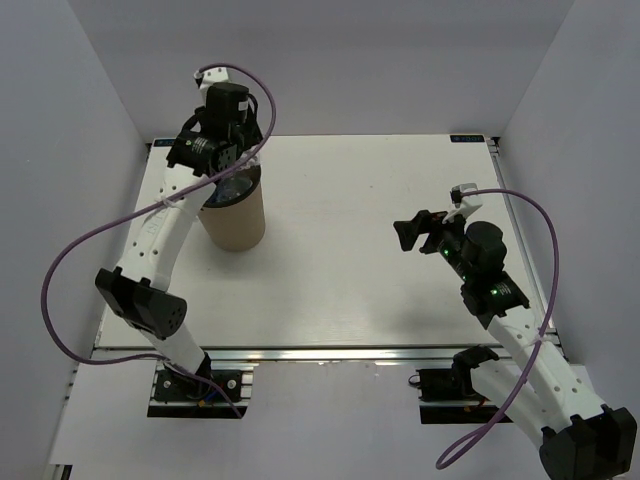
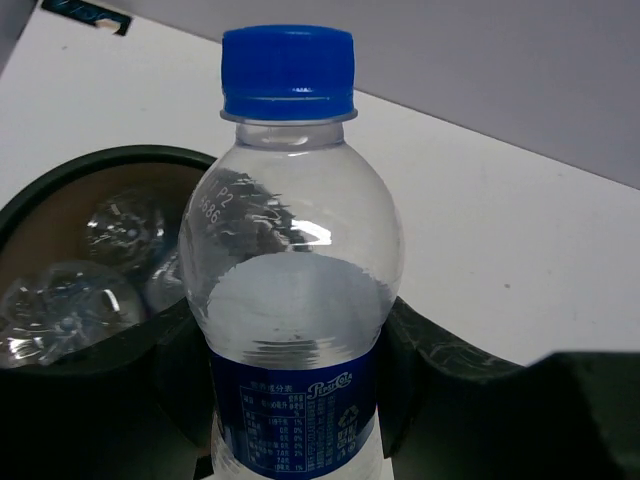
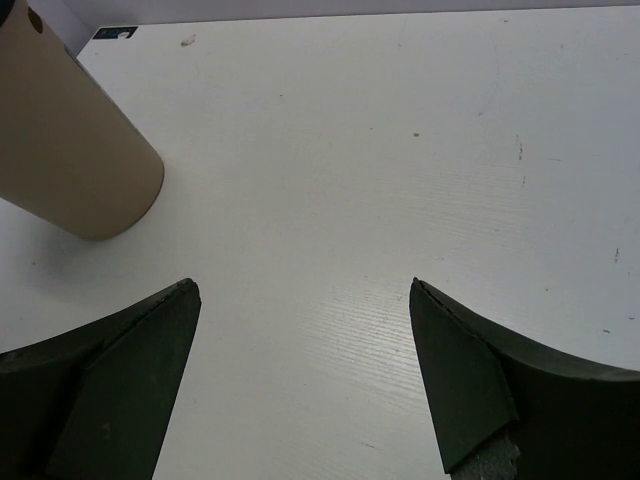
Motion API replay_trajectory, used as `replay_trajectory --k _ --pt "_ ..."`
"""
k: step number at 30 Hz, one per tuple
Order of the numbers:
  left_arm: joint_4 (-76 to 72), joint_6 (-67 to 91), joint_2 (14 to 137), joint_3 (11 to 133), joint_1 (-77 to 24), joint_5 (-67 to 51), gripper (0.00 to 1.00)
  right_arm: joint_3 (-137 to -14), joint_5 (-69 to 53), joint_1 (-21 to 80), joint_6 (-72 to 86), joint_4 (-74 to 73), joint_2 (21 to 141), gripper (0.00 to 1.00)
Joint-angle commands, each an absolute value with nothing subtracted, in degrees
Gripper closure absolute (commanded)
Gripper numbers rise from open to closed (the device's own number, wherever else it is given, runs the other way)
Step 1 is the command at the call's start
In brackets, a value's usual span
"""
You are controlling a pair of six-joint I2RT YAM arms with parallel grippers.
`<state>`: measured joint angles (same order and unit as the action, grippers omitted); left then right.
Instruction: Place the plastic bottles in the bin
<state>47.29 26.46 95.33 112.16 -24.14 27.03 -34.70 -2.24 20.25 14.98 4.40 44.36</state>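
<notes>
The left claw point(image 2: 290, 375) is pressed together on one plastic bottle point(image 2: 290, 250), pinching it at the blue label so the cap points to twelve o'clock and the body hangs straight. This low grip leaves the neck free and should let the bottle drop base-first. The bin point(image 1: 237, 222) stands at about ten o'clock on the worktop point(image 1: 380, 190), and the left arm reaches over it from six o'clock. In the left wrist view the dark rim point(image 2: 100, 157) curves away at nine o'clock of the held bottle, with at least two more bottles point(image 2: 60, 310) lying in the bin's brown inside. Whether the held bottle hangs fully over the mouth or above the rim at its far edge cannot be told. A small shift toward the middle of the mouth looks wise before letting go, since a base landing on the rim could tip the bottle outside.

The right claw point(image 3: 303, 330) is spread wide and holds nothing. It hovers at about three o'clock, well apart from the bin, over bare worktop. The room between the arms is open, so the left arm can pull back toward six o'clock without obstruction.
</notes>
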Motion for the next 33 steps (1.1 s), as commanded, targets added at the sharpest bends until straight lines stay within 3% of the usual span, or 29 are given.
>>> replay_trajectory --k 1,5,13,14,15,16,23,33 --pt "55.5 27.7 98.1 113.7 -23.2 28.9 0.59 -34.4 -0.5 20.0 15.5 6.2 44.4 0.11" --pt "57.7 27.9 98.9 115.3 -20.1 29.3 0.55 -34.4 -0.4 19.9 15.3 6.1 44.6 0.11" --pt "60.9 29.1 98.4 115.0 -18.2 34.2 0.35 -34.3 1.3 19.8 15.2 5.8 44.6 0.11" --pt "60.7 28.9 98.4 115.2 -18.2 34.0 0.31 -34.3 1.2 19.9 15.2 5.8 44.7 0.11" --pt "60.8 28.6 98.3 115.2 -18.2 34.0 0.1 -34.3 1.3 19.9 15.3 5.8 44.9 0.11" --pt "61.0 28.6 98.2 115.3 -18.2 34.2 0.02 -34.4 1.2 19.8 15.2 5.5 44.9 0.11" --pt "60.7 27.2 98.9 115.9 -18.2 33.1 0.02 -34.3 1.8 19.8 15.2 5.4 44.6 0.11" --pt "60.8 23.3 97.7 128.9 -18.2 29.1 0.02 -34.4 2.5 19.8 15.1 5.3 44.7 0.11"
